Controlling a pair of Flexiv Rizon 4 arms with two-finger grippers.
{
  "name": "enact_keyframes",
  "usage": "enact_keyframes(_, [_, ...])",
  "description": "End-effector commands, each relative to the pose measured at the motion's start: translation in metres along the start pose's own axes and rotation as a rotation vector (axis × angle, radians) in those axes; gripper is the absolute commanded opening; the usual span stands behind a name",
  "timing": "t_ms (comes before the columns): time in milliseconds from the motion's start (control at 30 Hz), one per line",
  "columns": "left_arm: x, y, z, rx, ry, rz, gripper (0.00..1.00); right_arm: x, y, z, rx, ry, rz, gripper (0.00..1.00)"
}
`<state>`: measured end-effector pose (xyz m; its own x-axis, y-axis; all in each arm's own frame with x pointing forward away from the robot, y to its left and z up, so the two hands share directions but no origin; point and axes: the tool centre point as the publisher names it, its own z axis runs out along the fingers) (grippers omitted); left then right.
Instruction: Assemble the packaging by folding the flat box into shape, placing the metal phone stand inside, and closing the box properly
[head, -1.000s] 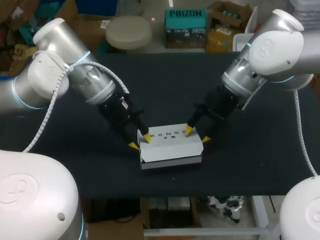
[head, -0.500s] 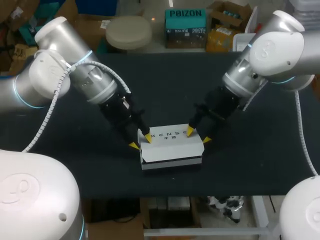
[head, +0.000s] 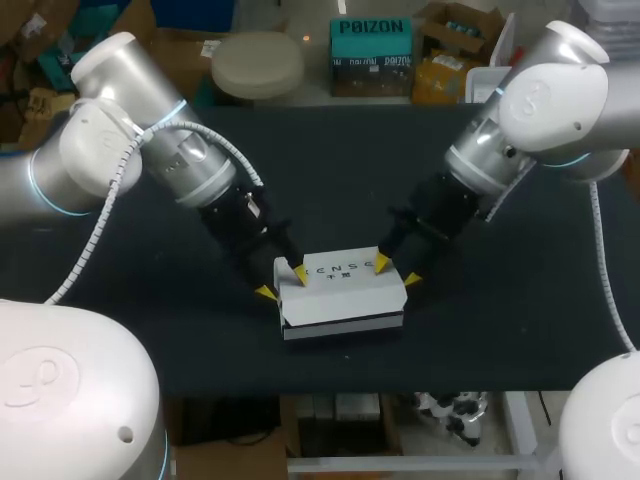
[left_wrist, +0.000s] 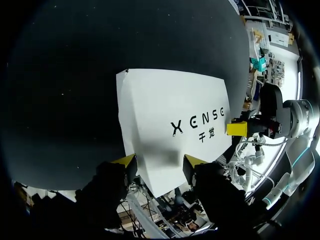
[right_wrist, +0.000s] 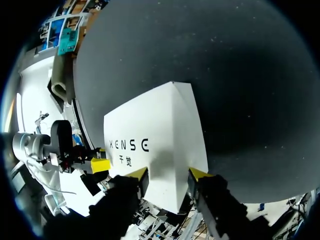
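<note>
Closing looks like the step in hand: the box (head: 345, 290) is folded into shape and sits on the desk (head: 330, 170) toward its front middle, with the white lid laid over a dark band along the front face. The metal phone stand is not visible, so I judge it's inside but can't confirm. What's left, as I read it, is seating the lid and tucking the end flaps; the left end shows a small flap edge that isn't flush. The left end effector (head: 281, 283) has its fingers spread, straddling the box's left end with one yellow tip on the lid and one off the side, gripping nothing. The right end effector (head: 395, 271) is mirrored at the right end, also spread. The box is smooth matte white card, a low rectangle with crisp creases and dark print on top. The desk surface is flat matte black with fine specks. The fingertips are hard yellow wedges.
</note>
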<state>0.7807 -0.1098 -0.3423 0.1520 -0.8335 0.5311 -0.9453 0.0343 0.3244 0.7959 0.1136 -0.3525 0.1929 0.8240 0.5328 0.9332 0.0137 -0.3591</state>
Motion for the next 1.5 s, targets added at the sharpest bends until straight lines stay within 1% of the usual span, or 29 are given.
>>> enact_keyframes(33, [0.0028, -0.0005, 0.0010, -0.002, -0.006, -0.001, 0.58, 0.0029, 0.0010, 0.0008, 0.005, -0.001, 0.001, 0.50])
enact_keyframes(133, [0.0028, -0.0005, 0.0010, -0.002, -0.006, -0.001, 0.59, 0.0029, 0.0010, 0.0008, 0.005, -0.001, 0.001, 0.50])
enact_keyframes(233, [0.0028, -0.0005, 0.0010, -0.002, -0.006, -0.001, 0.60, 0.0029, 0.0010, 0.0008, 0.005, -0.001, 0.001, 0.53])
enact_keyframes(367, [0.0028, -0.0005, 0.0010, -0.002, -0.006, -0.001, 0.59, 0.0029, 0.0010, 0.0008, 0.005, -0.001, 0.001, 0.54])
enact_keyframes(400, [0.0028, -0.0005, 0.0010, -0.002, -0.006, -0.001, 0.58, 0.0029, 0.0010, 0.0008, 0.005, -0.001, 0.001, 0.53])
enact_keyframes(467, [0.0028, -0.0005, 0.0010, -0.002, -0.006, -0.001, 0.52, 0.0029, 0.0010, 0.0008, 0.005, -0.001, 0.001, 0.52])
enact_keyframes(500, [0.0028, -0.0005, 0.0010, -0.002, -0.006, -0.001, 0.51, 0.0029, 0.0010, 0.0008, 0.005, -0.001, 0.001, 0.50])
enact_keyframes(533, [0.0028, -0.0005, 0.0010, -0.002, -0.006, -0.001, 0.53, 0.0029, 0.0010, 0.0008, 0.005, -0.001, 0.001, 0.50])
enact_keyframes(667, [0.0028, -0.0005, 0.0010, -0.002, -0.006, -0.001, 0.47, 0.0029, 0.0010, 0.0008, 0.005, -0.001, 0.001, 0.49])
enact_keyframes(767, [0.0028, -0.0005, 0.0010, -0.002, -0.006, -0.001, 0.49, 0.0029, 0.0010, 0.0008, 0.005, -0.001, 0.001, 0.49])
enact_keyframes(933, [0.0028, -0.0005, 0.0010, -0.002, -0.006, -0.001, 0.50, 0.0029, 0.0010, 0.0008, 0.005, -0.001, 0.001, 0.49])
enact_keyframes(967, [0.0028, -0.0005, 0.0010, -0.002, -0.006, -0.001, 0.51, 0.0029, 0.0010, 0.0008, 0.005, -0.001, 0.001, 0.50])
enact_keyframes(1100, [0.0028, -0.0005, 0.0010, -0.002, -0.006, -0.001, 0.51, 0.0029, 0.0010, 0.0008, 0.005, -0.001, 0.001, 0.52])
enact_keyframes(1233, [0.0030, -0.0005, 0.0013, -0.003, -0.007, 0.000, 0.56, 0.0028, 0.0007, 0.0009, 0.001, -0.003, 0.003, 0.54])
enact_keyframes(1300, [0.0030, -0.0005, 0.0015, -0.004, -0.007, 0.000, 0.57, 0.0026, 0.0006, 0.0009, 0.002, -0.004, 0.005, 0.55])
enact_keyframes(1467, [0.0031, 0.0000, 0.0017, -0.010, -0.004, -0.002, 0.57, 0.0024, 0.0001, 0.0010, 0.018, -0.007, 0.011, 0.57])
enact_keyframes(1500, [0.0030, 0.0001, 0.0017, -0.014, -0.002, -0.002, 0.57, 0.0025, 0.0000, 0.0011, 0.030, -0.004, 0.010, 0.56])
